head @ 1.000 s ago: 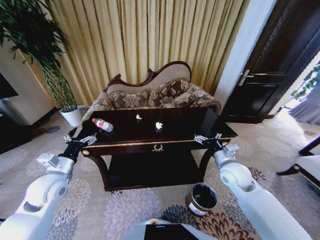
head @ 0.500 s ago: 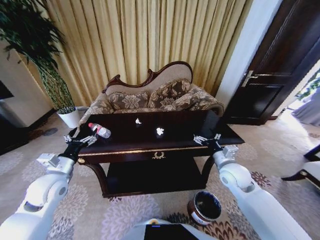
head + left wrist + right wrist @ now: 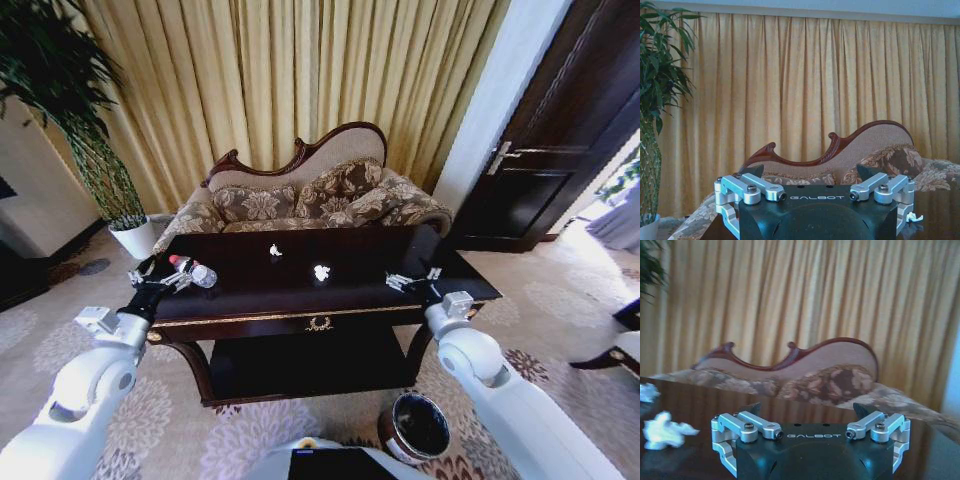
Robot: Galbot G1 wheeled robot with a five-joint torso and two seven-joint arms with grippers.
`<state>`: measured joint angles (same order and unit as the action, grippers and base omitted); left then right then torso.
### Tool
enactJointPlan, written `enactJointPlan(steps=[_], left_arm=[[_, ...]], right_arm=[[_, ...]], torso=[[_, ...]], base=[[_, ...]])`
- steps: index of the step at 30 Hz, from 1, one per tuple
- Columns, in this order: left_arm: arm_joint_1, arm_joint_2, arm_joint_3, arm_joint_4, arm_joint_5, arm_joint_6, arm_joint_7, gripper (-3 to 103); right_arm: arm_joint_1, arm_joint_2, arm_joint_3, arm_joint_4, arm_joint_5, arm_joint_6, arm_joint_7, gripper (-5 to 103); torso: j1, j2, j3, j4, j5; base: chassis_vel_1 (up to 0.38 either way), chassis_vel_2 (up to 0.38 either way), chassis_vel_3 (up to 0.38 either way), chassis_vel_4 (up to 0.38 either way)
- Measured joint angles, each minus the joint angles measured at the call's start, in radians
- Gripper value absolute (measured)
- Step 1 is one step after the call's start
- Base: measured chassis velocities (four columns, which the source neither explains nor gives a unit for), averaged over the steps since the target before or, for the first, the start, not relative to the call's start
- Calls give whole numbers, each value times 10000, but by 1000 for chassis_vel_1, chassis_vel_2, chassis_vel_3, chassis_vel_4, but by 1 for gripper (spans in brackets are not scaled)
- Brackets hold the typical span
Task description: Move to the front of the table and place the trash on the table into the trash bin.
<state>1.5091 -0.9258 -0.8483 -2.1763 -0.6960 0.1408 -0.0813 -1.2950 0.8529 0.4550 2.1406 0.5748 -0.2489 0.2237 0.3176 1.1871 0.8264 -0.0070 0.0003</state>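
A: How far along is it?

B: Barely begun, I'd judge. The robot stands at the front of the dark wooden counter [image 3: 330,300], so the approach looks about finished. Nothing has been cleared.

A: Where's the trash?

B: All on the counter top. The clear plastic bottle [image 3: 193,270] with its red cap and label lies on its side near the robot's left end. 2 white crumpled scraps sit toward the middle, one scrap [image 3: 275,250] farther back, the other scrap [image 3: 321,272] nearer the front, well apart from the bottle.

A: And the bin?

B: The round dark brown trash bin [image 3: 416,428] stands on the carpet in front of the counter, on the robot's right, beside its right arm. I can't make out anything inside it.

A: The arms?

B: The left pincer [image 3: 158,279] hovers at the left end of the counter, just beside the bottle, fingers spread and holding nothing. The right pincer [image 3: 414,283] hovers over the right end, likewise spread wide and empty; in the right wrist view its fingers [image 3: 745,427] stand apart, with a scrap off to the side.

A: So what's left?

B: All 3 pieces, each to be picked up and dropped in the bin.
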Motion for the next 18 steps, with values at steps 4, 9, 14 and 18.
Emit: enactJointPlan(steps=[4, 9, 14, 18], left_arm=[[114, -57, -49, -106, 12, -1, -1, 100], [222, -140, -72, -325, 62, 1, -102, 100], [270, -159, -67, -499, 117, 29, -162, 100], [332, -181, -28, -683, 126, 129, -284, 100]], right_arm=[[175, -530, -163, 14, 252, -1, -637, 100], [458, -1381, -281, -170, 1110, -48, -1395, 100], [877, -2184, -557, -500, 1849, -54, -2030, 100], [1478, -2466, -1113, -843, 2528, -61, -2306, 100]], torso=[[-2, 1, -1, 1, 0], [-1, 0, 1, 1, 0], [-1, 0, 0, 0, -1], [-1, 0, 0, 0, 1]], base=[[0, 0, 0, 0], [0, 0, 0, 0], [0, 0, 0, 0], [0, 0, 0, 0]])
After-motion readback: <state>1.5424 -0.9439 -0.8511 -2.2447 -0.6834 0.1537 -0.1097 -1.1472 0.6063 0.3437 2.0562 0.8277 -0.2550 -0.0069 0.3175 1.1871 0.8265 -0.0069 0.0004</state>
